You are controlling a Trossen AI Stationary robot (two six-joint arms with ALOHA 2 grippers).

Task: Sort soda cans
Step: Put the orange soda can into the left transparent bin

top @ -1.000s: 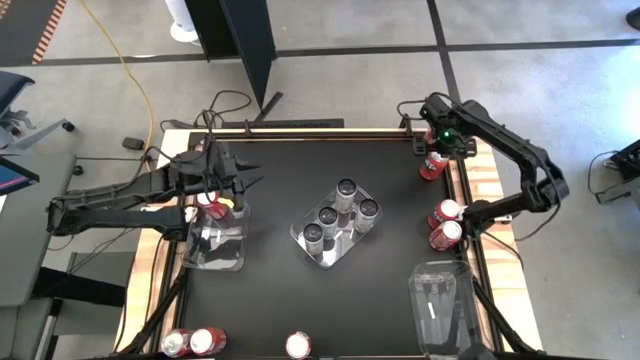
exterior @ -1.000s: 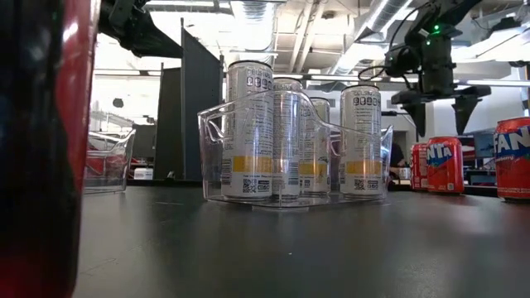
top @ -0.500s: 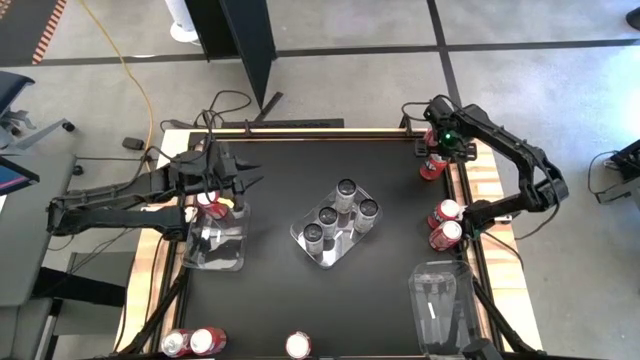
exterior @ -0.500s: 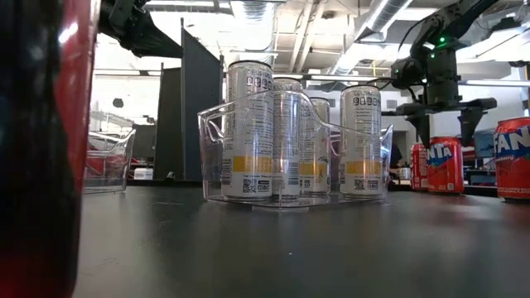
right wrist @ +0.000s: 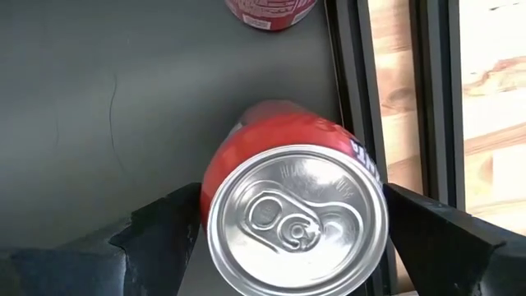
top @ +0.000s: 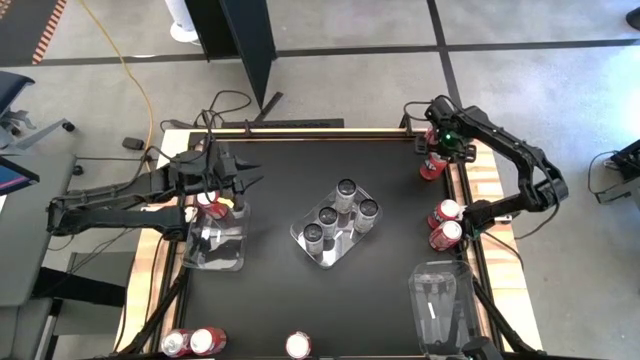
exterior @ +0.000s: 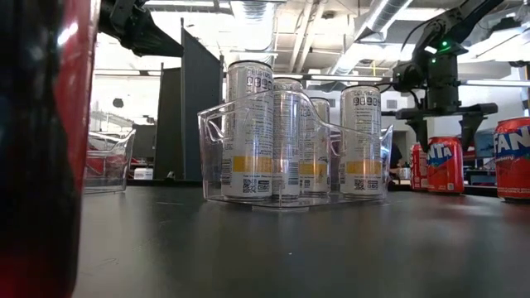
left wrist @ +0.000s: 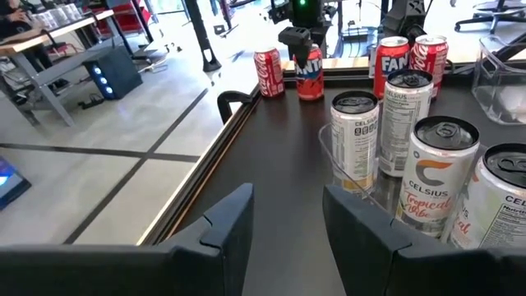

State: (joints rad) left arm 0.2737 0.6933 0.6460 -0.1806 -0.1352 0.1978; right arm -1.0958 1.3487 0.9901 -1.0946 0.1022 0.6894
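My right gripper (top: pixel 437 150) is open at the table's far right corner. Its fingers stand on either side of the top of an upright red soda can (right wrist: pixel 296 218), which also shows in the low view (exterior: pixel 445 164); I see no touch. My left gripper (left wrist: pixel 288 222) is open and empty, held above a clear tray (top: pixel 213 250) at the left that holds a red can (top: pixel 212 205). Several silver-grey cans (top: pixel 335 222) stand in a clear tray (exterior: pixel 215 157) at mid-table.
A second red can (right wrist: pixel 271 10) stands close beside the straddled one. Two red cans (top: pixel 445 223) stand at the right edge. An empty clear tray (top: pixel 440 300) lies near right. Three red cans (top: pixel 207 341) stand along the near edge.
My right gripper has come down over the red can at the far right corner, so that its open fingers now straddle the can's top. The can has stayed where it was.
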